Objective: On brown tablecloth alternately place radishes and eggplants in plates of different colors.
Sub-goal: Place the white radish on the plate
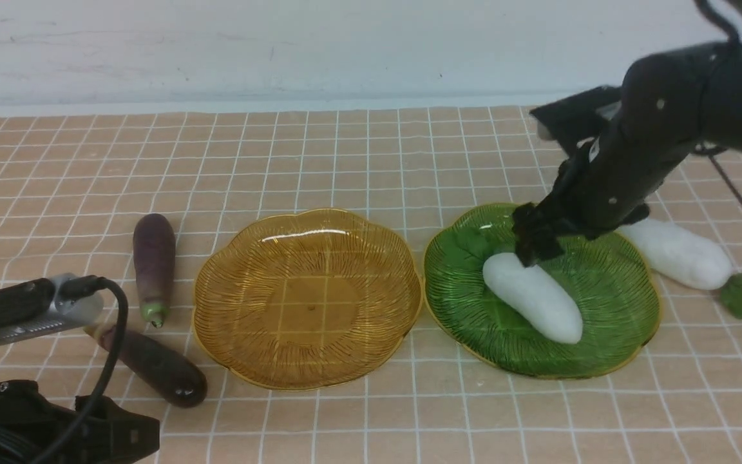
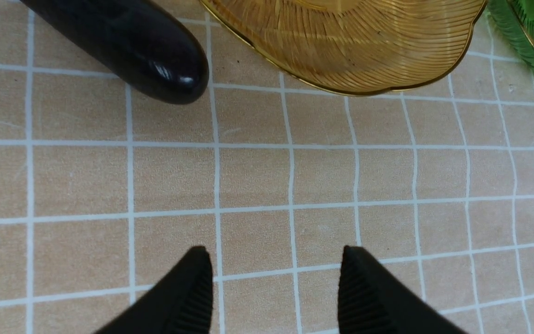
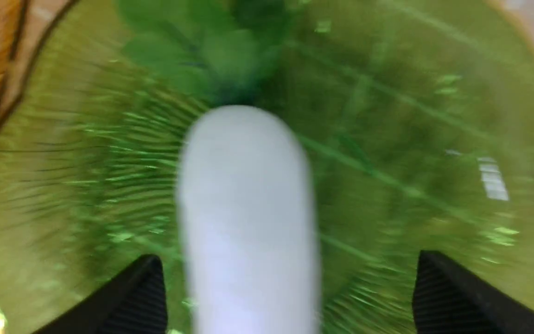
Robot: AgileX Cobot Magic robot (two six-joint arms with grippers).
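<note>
One white radish (image 1: 532,296) lies in the green plate (image 1: 628,322); it also shows in the right wrist view (image 3: 248,208), blurred, with its leaves toward the plate's far side. My right gripper (image 1: 535,241) hovers open just above it, fingers (image 3: 128,297) apart on either side and not touching. The second radish (image 1: 680,254) lies on the brown tablecloth (image 1: 371,161) right of the green plate. The amber plate (image 1: 306,296) is empty. The paler eggplant (image 1: 154,264) and the glossy dark eggplant (image 1: 158,367) lie left of it. My left gripper (image 2: 276,278) is open over bare cloth near the glossy eggplant (image 2: 128,41).
The cloth ends at a white wall at the back. The two plates sit side by side, nearly touching. The left arm's body (image 1: 29,399) fills the front left corner.
</note>
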